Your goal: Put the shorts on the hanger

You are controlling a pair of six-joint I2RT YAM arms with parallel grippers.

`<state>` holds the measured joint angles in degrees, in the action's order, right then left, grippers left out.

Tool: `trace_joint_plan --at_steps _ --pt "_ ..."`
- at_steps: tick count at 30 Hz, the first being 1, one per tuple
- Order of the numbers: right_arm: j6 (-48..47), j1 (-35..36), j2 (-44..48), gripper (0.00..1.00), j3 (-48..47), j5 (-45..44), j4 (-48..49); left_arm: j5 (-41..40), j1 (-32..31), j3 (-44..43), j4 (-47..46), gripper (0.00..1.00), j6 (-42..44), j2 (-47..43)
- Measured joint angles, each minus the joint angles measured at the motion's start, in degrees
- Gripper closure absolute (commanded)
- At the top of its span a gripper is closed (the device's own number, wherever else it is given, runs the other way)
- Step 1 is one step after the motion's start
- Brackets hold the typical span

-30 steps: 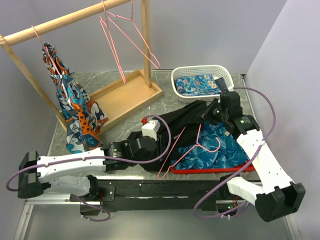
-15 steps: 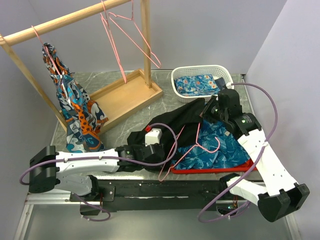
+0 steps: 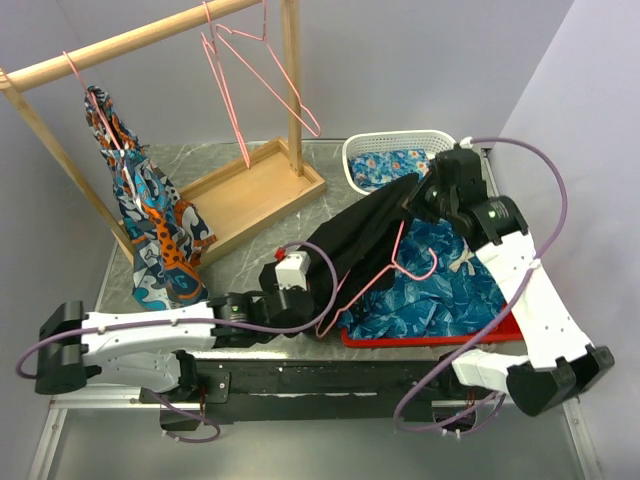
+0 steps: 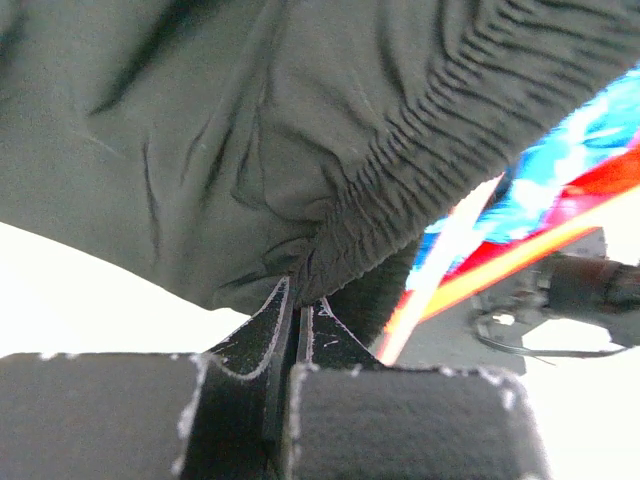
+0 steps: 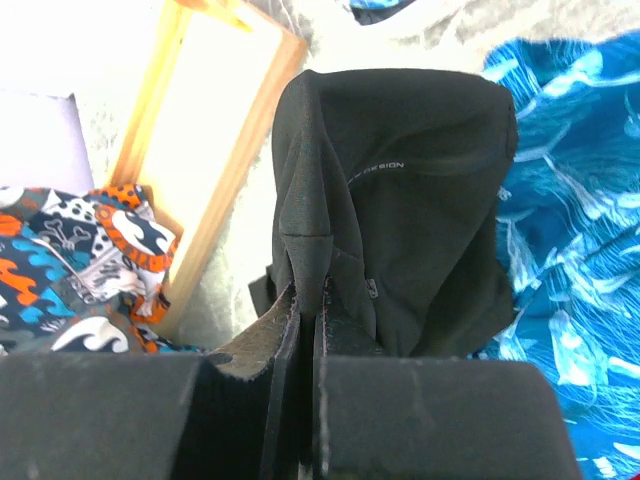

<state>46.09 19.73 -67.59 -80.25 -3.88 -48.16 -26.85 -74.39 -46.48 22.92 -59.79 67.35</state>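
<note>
Leftmost, well left of the tray (image 3: 430,341), a rack (image 3: 130,40) carries a patterned garment (image 3: 150,220) and spare pink hangers (image 3: 240,80). Just left of the tray, the left gripper (image 4: 298,295) has its fingers pressed together, pinching the gathered waistband of the shorts (image 3: 365,235). The shorts rise as a taut black sheet from this grip, above the tray's left edge, to the tray's far side. The hanger (image 3: 372,290) lies slanted over the tray's left part, with its hook beside the shorts and its lower end past the tray's near-left corner; whether it touches the fabric cannot be told. A blue cloth (image 3: 440,290) lies in the tray. Behind the tray stands a basket (image 3: 400,135). Above the tray's far edge, the right gripper (image 5: 305,290) is closed, nipping a fold of the shorts.
</note>
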Motion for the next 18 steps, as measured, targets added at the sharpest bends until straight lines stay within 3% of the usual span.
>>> trace_joint_plan --at_steps 18 --pt "0.85 -5.09 -10.54 1.0 -11.61 -2.51 -8.02 -0.61 -3.98 -4.13 5.05 0.99 -1.62 -6.05"
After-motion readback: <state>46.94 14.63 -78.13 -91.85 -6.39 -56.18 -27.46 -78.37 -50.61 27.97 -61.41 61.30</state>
